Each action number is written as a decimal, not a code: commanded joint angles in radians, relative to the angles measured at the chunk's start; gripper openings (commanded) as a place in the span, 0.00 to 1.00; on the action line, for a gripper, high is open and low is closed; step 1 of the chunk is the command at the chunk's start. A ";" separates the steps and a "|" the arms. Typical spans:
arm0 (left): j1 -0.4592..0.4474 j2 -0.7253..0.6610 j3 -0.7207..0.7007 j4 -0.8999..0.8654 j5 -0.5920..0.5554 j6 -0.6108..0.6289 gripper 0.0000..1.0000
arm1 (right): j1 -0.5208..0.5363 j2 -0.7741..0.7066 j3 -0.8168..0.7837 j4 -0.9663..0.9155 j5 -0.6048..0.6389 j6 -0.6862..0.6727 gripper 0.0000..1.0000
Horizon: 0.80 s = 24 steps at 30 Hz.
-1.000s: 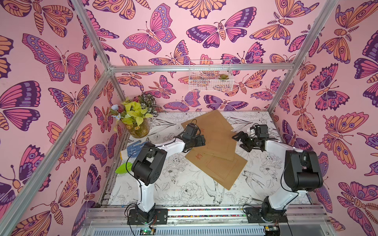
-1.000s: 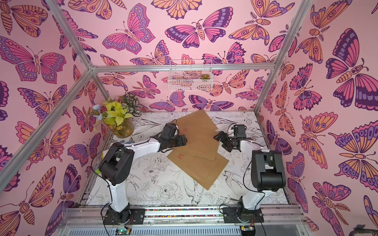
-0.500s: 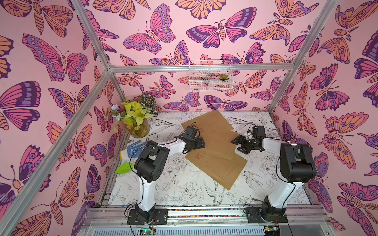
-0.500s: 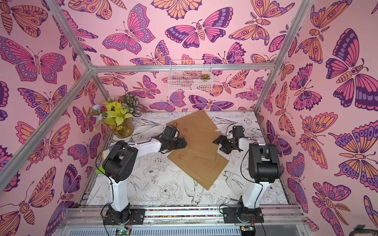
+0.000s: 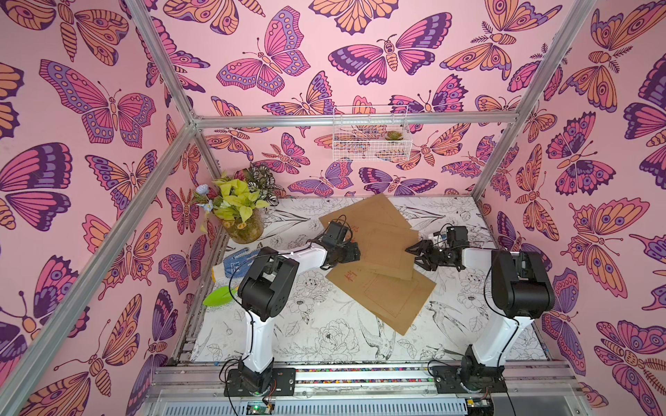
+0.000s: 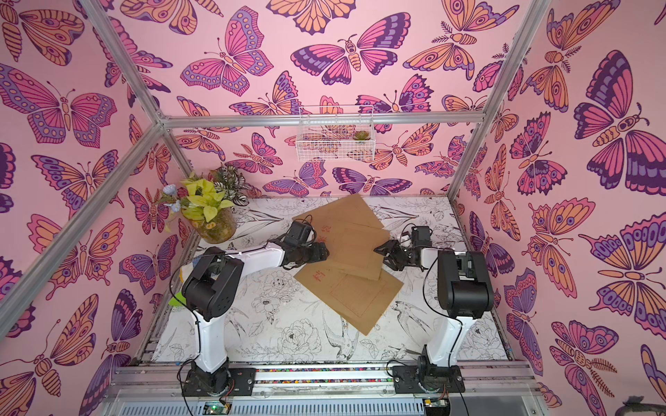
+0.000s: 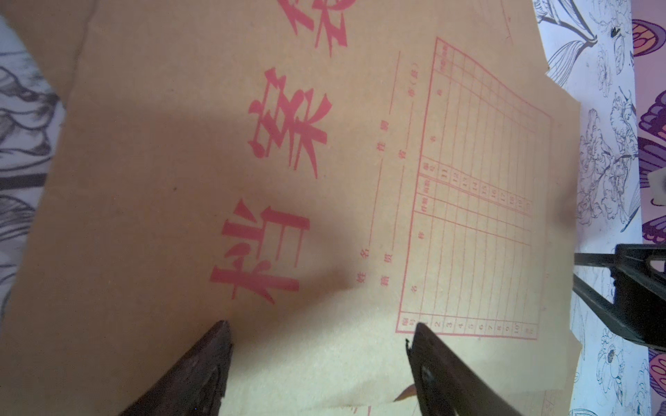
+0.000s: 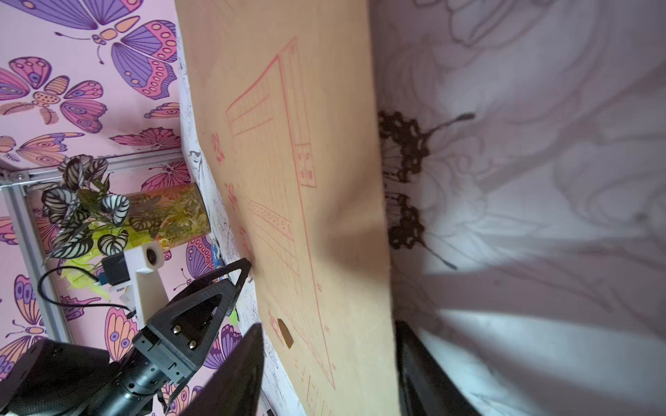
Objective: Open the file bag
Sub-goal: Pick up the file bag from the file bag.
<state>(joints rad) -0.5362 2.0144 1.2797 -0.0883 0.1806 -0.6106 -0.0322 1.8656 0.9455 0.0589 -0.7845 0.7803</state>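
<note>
Though overlapped, file bags (image 5: 382,252), contents unseen

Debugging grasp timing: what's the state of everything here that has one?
left end effector: open, over the middle file bag's printed face.
right end effector: open, jaws apart at that bag's edge.
middle file bag: flat, printed side up, closure not visible.
far file bag: flat, overlapped with the middle one.
near file bag: flat, partly under the middle one.
plant jar: upright.
</note>
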 commanded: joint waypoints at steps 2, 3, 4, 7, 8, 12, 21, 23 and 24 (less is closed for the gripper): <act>0.004 0.050 -0.003 -0.085 0.017 0.006 0.80 | 0.003 -0.035 -0.025 0.091 -0.077 0.042 0.46; 0.004 0.052 -0.002 -0.085 0.015 0.010 0.80 | 0.003 -0.035 -0.030 0.100 -0.082 0.044 0.42; 0.004 0.053 -0.001 -0.086 0.012 0.011 0.80 | 0.003 -0.034 -0.031 0.101 -0.084 0.046 0.39; 0.006 0.051 0.004 -0.087 0.019 0.010 0.80 | 0.003 -0.032 -0.044 0.111 -0.084 0.054 0.25; 0.005 0.046 0.006 -0.088 0.023 0.011 0.80 | 0.003 -0.036 -0.051 0.116 -0.084 0.059 0.21; 0.019 -0.015 0.009 -0.099 0.034 0.001 0.80 | 0.003 -0.074 -0.064 0.091 -0.064 0.055 0.05; 0.093 -0.354 -0.155 -0.101 0.047 -0.184 0.91 | 0.033 -0.261 -0.124 0.112 0.036 0.166 0.00; 0.086 -0.445 -0.235 -0.082 0.028 -0.245 0.94 | 0.067 -0.324 -0.154 0.142 0.079 0.206 0.00; 0.079 -0.486 -0.276 -0.062 0.016 -0.283 0.94 | 0.086 -0.346 -0.170 0.160 0.105 0.226 0.00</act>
<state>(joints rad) -0.4419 1.6047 1.0943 -0.1459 0.2089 -0.7765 0.0101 1.5837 0.8070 0.1677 -0.7540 0.9329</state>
